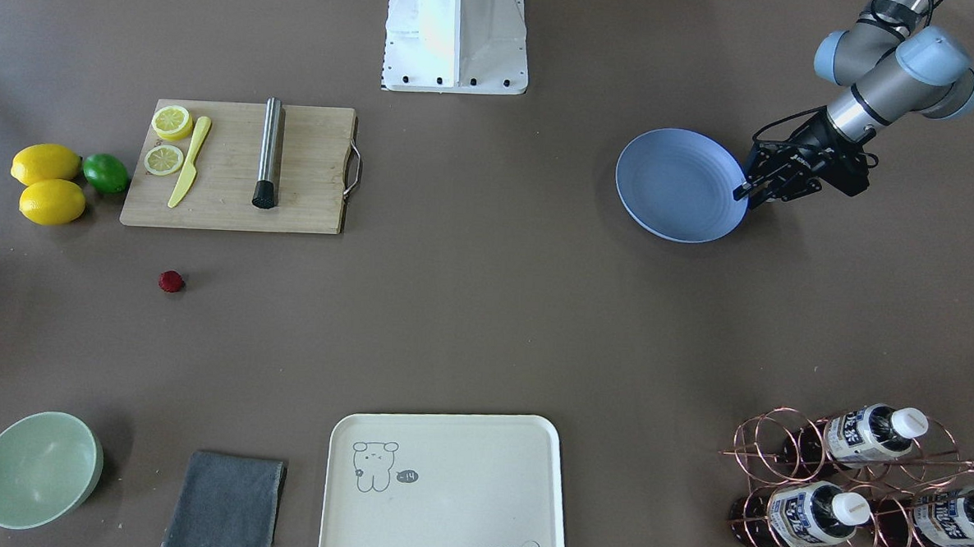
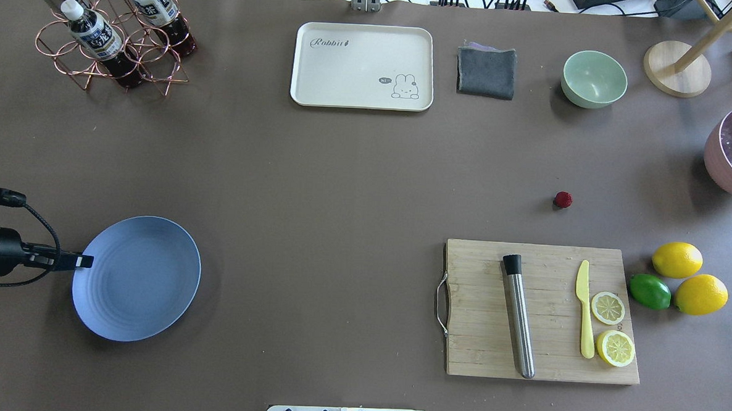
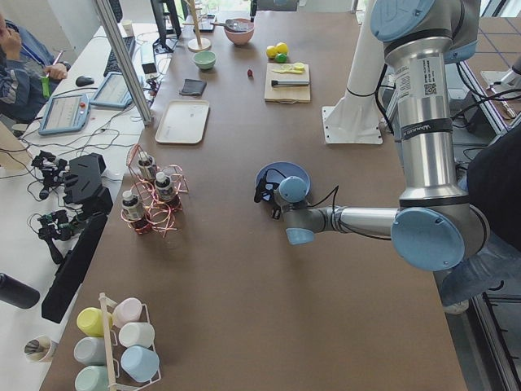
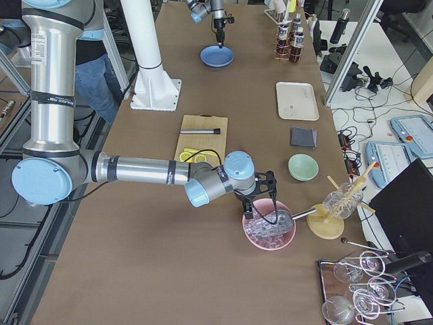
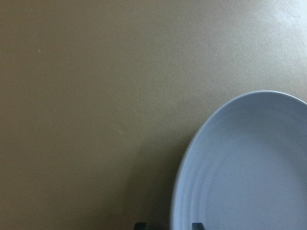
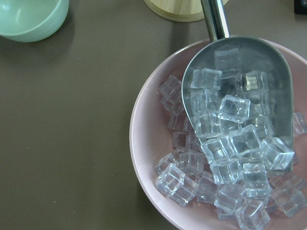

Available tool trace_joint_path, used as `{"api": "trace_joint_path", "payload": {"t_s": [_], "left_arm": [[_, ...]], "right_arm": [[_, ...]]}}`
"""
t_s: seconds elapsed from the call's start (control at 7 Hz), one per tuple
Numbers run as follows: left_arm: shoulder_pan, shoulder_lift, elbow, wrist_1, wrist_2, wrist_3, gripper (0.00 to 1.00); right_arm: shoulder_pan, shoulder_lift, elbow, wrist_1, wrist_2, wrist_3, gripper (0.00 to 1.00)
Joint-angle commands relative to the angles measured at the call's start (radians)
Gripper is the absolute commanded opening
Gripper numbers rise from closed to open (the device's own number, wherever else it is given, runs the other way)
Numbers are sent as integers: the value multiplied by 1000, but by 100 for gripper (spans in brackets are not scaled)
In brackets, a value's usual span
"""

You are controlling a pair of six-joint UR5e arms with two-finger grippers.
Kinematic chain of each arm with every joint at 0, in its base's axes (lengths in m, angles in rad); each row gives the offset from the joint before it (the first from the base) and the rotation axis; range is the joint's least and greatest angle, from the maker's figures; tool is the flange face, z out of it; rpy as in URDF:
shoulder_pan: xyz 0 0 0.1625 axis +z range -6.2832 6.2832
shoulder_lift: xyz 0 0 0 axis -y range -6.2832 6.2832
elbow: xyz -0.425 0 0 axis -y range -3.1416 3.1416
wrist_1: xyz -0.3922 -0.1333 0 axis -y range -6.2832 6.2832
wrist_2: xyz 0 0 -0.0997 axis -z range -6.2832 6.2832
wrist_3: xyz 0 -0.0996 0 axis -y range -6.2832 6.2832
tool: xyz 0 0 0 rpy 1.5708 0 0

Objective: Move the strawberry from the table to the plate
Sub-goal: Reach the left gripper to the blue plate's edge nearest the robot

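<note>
The left gripper [image 2: 82, 260] lay at nine o'clock in the overhead view, pointing toward three, fingers seemingly close together; the right gripper [image 4: 260, 211] pointed downward.

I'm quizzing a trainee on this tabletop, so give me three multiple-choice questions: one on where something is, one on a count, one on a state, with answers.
1. Where is the strawberry? A on the cutting board; B on the plate; C on the bare table.
2. How many whole lemons are there? A two; B three; C five.
3. What state is the plate in? A upside down; B empty; C holding the strawberry.
Answers: C, it lies on the table apart from the board; A, two sit beside the lime; B, nothing lies on it.
</note>
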Motion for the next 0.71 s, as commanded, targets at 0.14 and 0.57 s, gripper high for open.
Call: {"api": "trace_joint_path", "payload": {"t_s": [0.14, 0.57], "left_arm": [[-2, 2, 0, -2, 12, 0, 0], [-10, -27, -78, 65, 2, -24, 0]], "right_arm": [[0, 0, -1, 0, 1, 0, 100], [0, 0, -1, 0, 1, 0, 100]]}}
